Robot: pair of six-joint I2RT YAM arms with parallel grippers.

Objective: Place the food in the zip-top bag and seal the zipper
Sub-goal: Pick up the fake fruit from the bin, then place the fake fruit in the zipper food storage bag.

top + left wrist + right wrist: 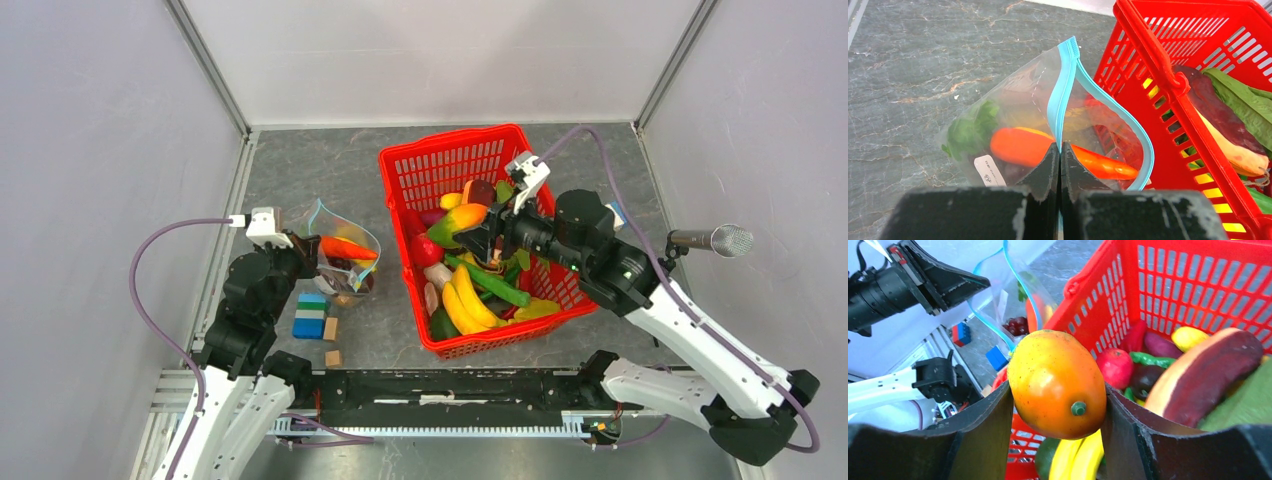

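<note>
The clear zip-top bag point(345, 258) stands open left of the red basket, its light-blue zipper point(1063, 85) spread in a loop. An orange carrot point(1020, 145) with green leaves lies inside, with purple grapes point(1015, 325) below. My left gripper point(1060, 145) is shut on the bag's zipper edge and holds it up. My right gripper point(1058, 395) is shut on an orange-yellow mango point(1058, 382), held above the basket's left part point(457, 223). Bananas point(468, 300), a long green vegetable point(492, 282) and other food lie in the basket.
The red plastic basket point(455, 150) fills the table's middle right; its wall point(1153, 55) is next to the bag. Coloured blocks point(311, 315) and small wooden cubes point(333, 357) lie near the left arm. A microphone point(712, 240) sticks in at the right.
</note>
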